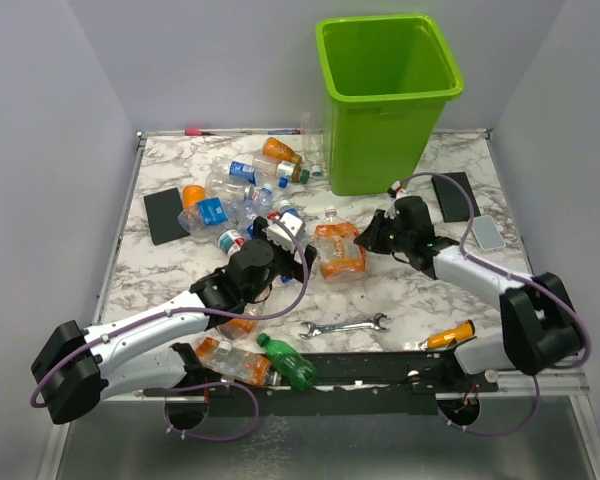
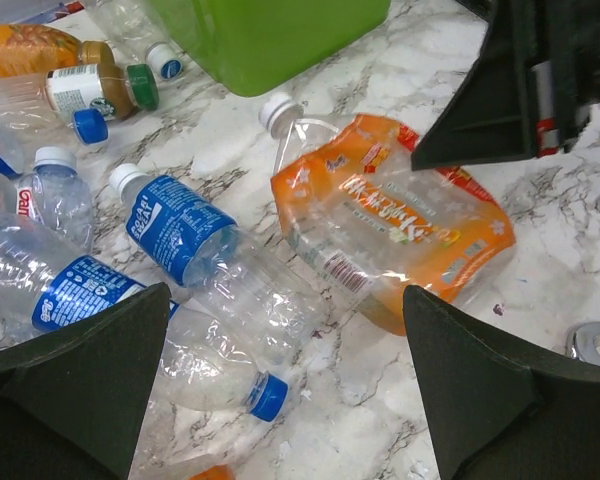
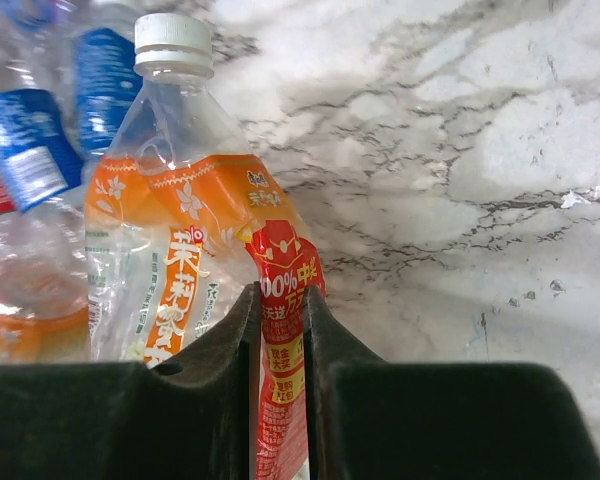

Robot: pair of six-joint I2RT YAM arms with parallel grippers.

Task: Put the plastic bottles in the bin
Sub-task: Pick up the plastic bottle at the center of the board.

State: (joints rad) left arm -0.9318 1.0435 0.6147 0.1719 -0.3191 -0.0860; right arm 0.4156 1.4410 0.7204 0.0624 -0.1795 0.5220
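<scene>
Plastic bottles [image 1: 242,172] lie scattered on the marble tabletop [image 1: 420,290] near the green bin [image 1: 388,100], as we see from above. At the left wrist, our left hand [image 2: 285,300] gapes wide over them. At the right wrist, our right hand [image 3: 280,300] pinches the orange-labelled bottle [image 3: 180,260] at its edge.

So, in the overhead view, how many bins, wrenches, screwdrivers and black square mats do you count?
bin: 1
wrench: 1
screwdriver: 1
black mats: 2, the second beside the right arm
Total: 5
</scene>
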